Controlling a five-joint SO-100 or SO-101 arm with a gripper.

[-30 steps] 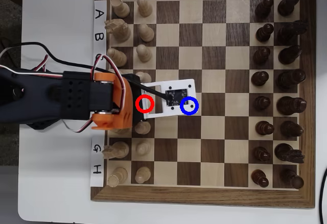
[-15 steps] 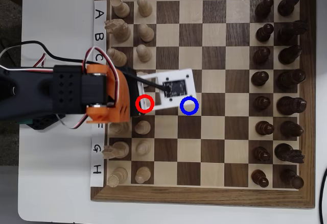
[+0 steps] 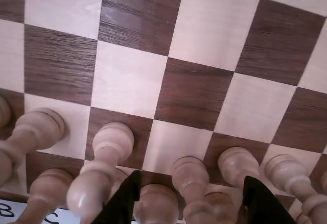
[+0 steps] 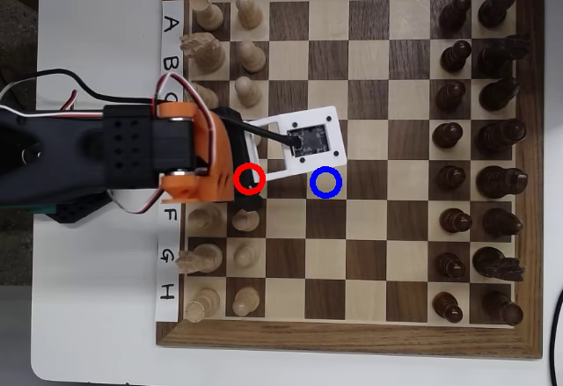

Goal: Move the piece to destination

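Overhead view: arm reaches in from the left edge over the left side of the chessboard, its orange wrist above the pale back rows. White camera plate sticks out toward centre frame, covering squares just right of the pale pawn column. Red ring sits at the plate's lower left edge; a dark gripper part shows inside it. Blue ring marks a bare light square just right of it, slightly left of board centre, nothing on it.

Pale pawns run down column 2; the pawn under the arm is hidden in the overhead view. Dark pieces fill the right two columns.

Wrist view: gripper at bottom edge, two black fingertips clearly apart, nothing clamped. Between them stands a pawn, with another round top lower down; can't tell which is the target. More pale pieces line the bottom, bare squares above.
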